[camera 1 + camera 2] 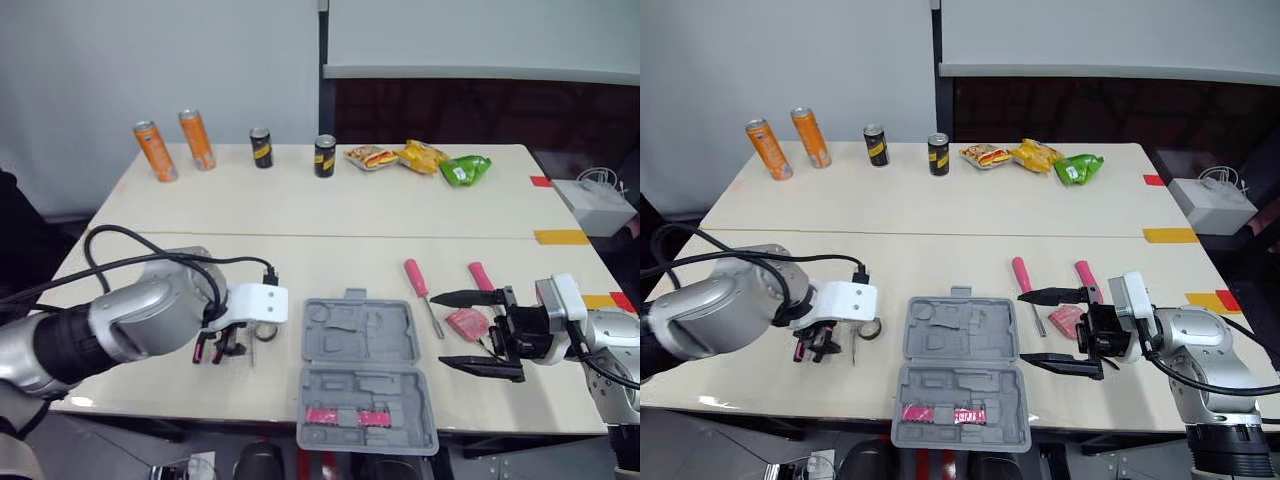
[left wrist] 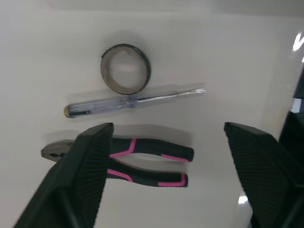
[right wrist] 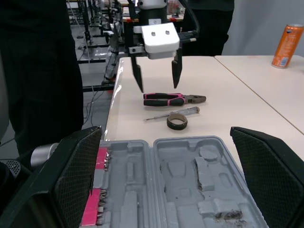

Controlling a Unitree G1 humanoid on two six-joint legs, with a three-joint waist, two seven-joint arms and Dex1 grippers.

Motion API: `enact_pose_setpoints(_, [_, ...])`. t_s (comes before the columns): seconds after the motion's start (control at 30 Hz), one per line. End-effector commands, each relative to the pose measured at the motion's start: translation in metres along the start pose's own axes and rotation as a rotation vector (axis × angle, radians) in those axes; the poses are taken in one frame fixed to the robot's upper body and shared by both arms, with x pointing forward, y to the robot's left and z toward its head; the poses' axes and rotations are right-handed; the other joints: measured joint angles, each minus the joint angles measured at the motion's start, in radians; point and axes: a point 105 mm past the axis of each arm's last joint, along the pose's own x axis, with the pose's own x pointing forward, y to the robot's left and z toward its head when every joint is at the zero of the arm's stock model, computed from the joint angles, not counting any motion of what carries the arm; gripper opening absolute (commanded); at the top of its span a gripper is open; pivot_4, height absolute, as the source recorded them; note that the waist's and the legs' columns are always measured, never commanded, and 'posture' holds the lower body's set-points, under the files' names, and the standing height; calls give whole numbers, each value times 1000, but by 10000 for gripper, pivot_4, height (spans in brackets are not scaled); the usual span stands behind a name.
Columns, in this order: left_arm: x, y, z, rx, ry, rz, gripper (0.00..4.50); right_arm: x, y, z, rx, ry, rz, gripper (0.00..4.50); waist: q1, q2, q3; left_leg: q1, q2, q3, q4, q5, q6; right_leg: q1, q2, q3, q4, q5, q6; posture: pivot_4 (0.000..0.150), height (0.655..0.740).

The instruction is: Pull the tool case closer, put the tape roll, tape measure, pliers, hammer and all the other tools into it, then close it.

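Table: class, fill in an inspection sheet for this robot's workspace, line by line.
Surface: beige table, two tops joined.
Job's things: tool case open, pink bit strip inside; pliers, clear screwdriver, tape roll to its left; pink screwdriver, tape measure to its right.
Clutter: four cans, three snack bags along the far edge.
Grippers: left gripper open above pliers; right gripper open beside case.
Cables: black cable running to left gripper.
Surroundings: white box right of table.
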Motion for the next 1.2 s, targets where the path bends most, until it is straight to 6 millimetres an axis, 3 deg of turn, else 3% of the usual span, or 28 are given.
enact_pose_setpoints(0.03, [2,10,1,29,19,35,30589,0,1,4,-18,-9,-8,45000,4,0,0,0,0,0,0,0,0,0,0,0,0,0,0,1500,7400])
enact_pose_setpoints(0.3, [27,18,-1,51,49,22,30589,1,2,1,-16,-8,-19,45000,5,1,0,-1,0,-2,0,0,0,0,0,-1,0,0,0,1500,7400])
enact_pose_setpoints(0.7, [51,15,3,124,64,-25,30589,-3,5,0,-15,8,-36,45000,6,1,0,-2,0,-4,0,1,1,0,-1,-3,0,0,0,1500,7400])
enact_pose_setpoints(0.8, [58,14,1,137,75,-31,23770,-4,6,-1,-18,11,-46,45000,6,1,0,-2,0,-5,0,1,1,0,-1,-3,0,0,0,1500,7400])
enact_pose_setpoints(1.03, [72,14,1,177,90,-35,282,-6,9,-2,-20,18,-59,45000,7,3,-2,-2,-1,-6,0,1,2,0,-2,-4,-1,0,0,1500,7400])
enact_pose_setpoints(1.2, [67,18,4,192,72,-24,282,-7,9,-2,-25,21,-74,45000,9,6,-4,-2,-2,-7,0,3,3,1,-3,-5,0,1,-1,1500,7400])
